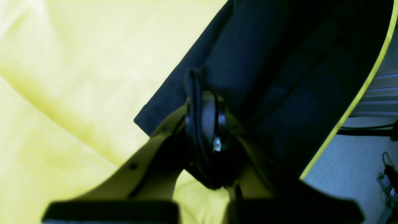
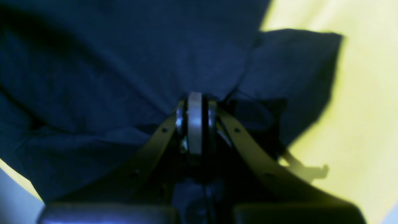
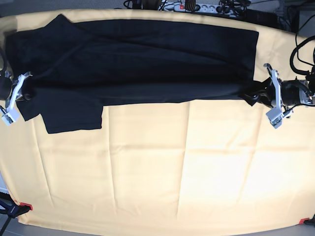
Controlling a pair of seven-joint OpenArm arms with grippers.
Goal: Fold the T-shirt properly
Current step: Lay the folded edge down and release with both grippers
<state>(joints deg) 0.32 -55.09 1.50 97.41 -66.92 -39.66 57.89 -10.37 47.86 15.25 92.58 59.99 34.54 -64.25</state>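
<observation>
The black T-shirt [image 3: 138, 59] lies stretched sideways across the far half of the table, its near edge raised into a fold line between the two grippers. One sleeve [image 3: 74, 115] lies flat toward the front left. My left gripper [image 3: 256, 93] at the right is shut on the shirt's hem corner; the left wrist view shows its fingers [image 1: 205, 118] closed on dark cloth [image 1: 264, 77]. My right gripper [image 3: 22, 91] at the left is shut on the shoulder end; the right wrist view shows it [image 2: 195, 121] pinching the shirt [image 2: 108, 68], with the sleeve [image 2: 295, 62] beside it.
A pale yellow tablecloth [image 3: 172, 167] covers the table. A power strip and cables [image 3: 189, 6] lie beyond the far edge. Red clamps hold the cloth at the front corners [image 3: 25, 205] [image 3: 304, 221]. The table's far edge and the floor [image 1: 351, 161] show in the left wrist view.
</observation>
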